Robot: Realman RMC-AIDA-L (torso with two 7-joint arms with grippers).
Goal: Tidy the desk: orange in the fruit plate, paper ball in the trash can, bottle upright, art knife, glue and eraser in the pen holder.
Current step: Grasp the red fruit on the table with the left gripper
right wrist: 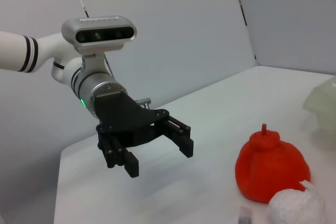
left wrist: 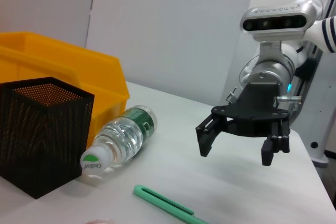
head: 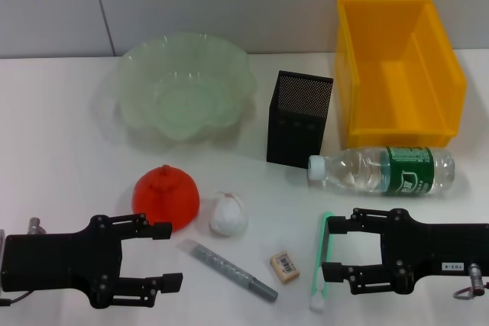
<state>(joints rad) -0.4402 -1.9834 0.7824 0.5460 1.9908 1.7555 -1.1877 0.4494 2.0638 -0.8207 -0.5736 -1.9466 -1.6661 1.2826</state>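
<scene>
The orange (head: 166,196) sits front left, with the white paper ball (head: 228,214) beside it. The grey glue stick (head: 228,269), eraser (head: 285,266) and green art knife (head: 324,257) lie near the front edge. The clear bottle (head: 382,171) lies on its side. Behind stand the black mesh pen holder (head: 298,118), green fruit plate (head: 183,85) and yellow bin (head: 397,70). My left gripper (head: 170,256) is open and empty just in front of the orange. My right gripper (head: 330,248) is open, its fingertips next to the art knife.
The left wrist view shows the right gripper (left wrist: 236,153), the bottle (left wrist: 123,137), the pen holder (left wrist: 39,132) and the bin (left wrist: 63,72). The right wrist view shows the left gripper (right wrist: 159,158), the orange (right wrist: 270,166) and the paper ball (right wrist: 296,208).
</scene>
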